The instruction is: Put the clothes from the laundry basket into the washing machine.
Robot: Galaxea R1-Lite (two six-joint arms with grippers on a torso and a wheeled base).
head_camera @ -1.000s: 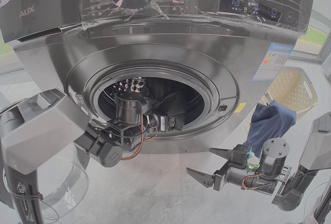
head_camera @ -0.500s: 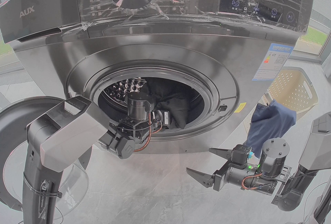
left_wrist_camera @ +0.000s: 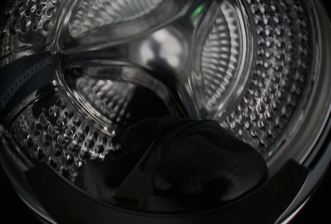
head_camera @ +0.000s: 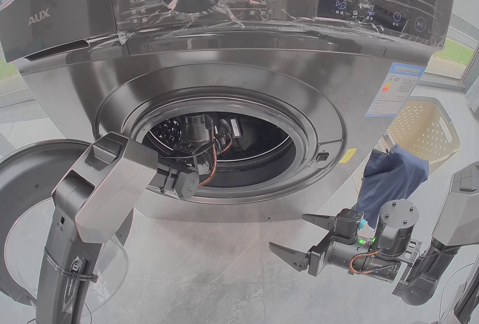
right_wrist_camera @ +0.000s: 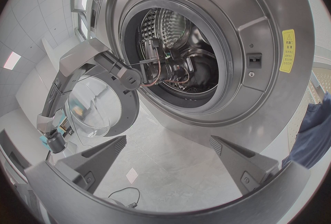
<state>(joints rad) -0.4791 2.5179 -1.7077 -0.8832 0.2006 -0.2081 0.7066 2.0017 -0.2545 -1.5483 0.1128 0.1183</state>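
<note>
The washing machine's drum opening (head_camera: 219, 150) faces me with its door swung open. My left arm's wrist (head_camera: 199, 138) is at the upper left of the opening, and my left gripper (right_wrist_camera: 194, 69) is inside the drum. A black garment (left_wrist_camera: 193, 162) is held crumpled in that gripper. My right gripper (head_camera: 304, 240) hangs open and empty low in front of the machine, to the right; its fingertips (right_wrist_camera: 119, 140) show wide apart. A blue garment (head_camera: 394, 180) drapes over the rim of the cream laundry basket (head_camera: 424, 128).
The open round glass door (head_camera: 30, 220) stands at the left of the machine, beside my left arm. Grey floor tiles (head_camera: 224, 260) stretch in front of the machine. The basket sits close against the machine's right side.
My left arm has gone deeper into the drum. The black garment seen at the drum mouth with the gripper is now inside the drum, held in the gripper. The right arm has not moved.
</note>
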